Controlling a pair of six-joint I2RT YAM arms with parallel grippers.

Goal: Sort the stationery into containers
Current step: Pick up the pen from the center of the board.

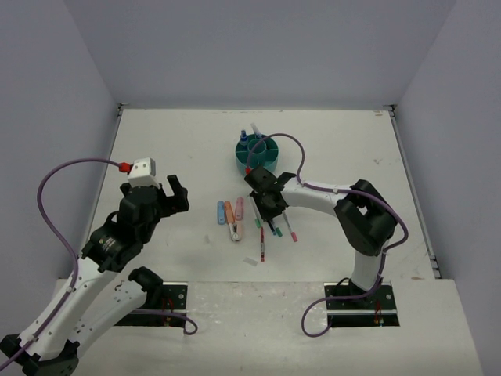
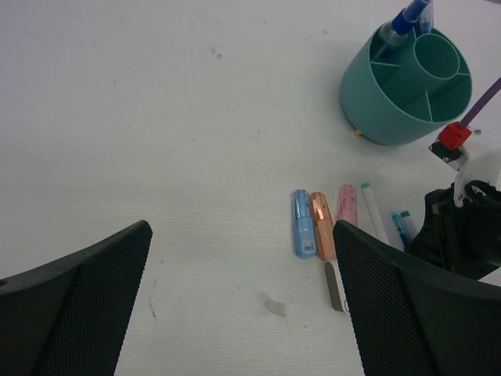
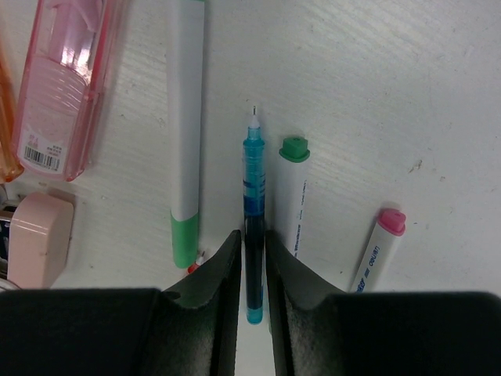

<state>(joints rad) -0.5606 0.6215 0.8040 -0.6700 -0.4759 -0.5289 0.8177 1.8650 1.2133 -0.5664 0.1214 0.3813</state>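
Top view: the organiser [image 1: 258, 154] is found just beyond the right gripper [image 1: 264, 205], well away from the left gripper [image 1: 160, 200]. Left wrist: those jaws are spread wide, empty. Right wrist: the blue pen [image 3: 252, 180] lies lengthwise between the right jaws, not yet gripped, down on the table [image 3: 391, 78].

An organiser [image 1: 258, 154] is set at the far middle of the table [image 1: 156, 141], with pens [image 2: 409, 17] stood in its far-left compartment. Nearer, three markers [image 1: 229, 211] are laid side by side. Just right of them, loose pens [image 1: 275, 228] are laid in a row, one pen [image 3: 252, 172] lying between the still-open fingers of the right gripper [image 3: 252, 239].
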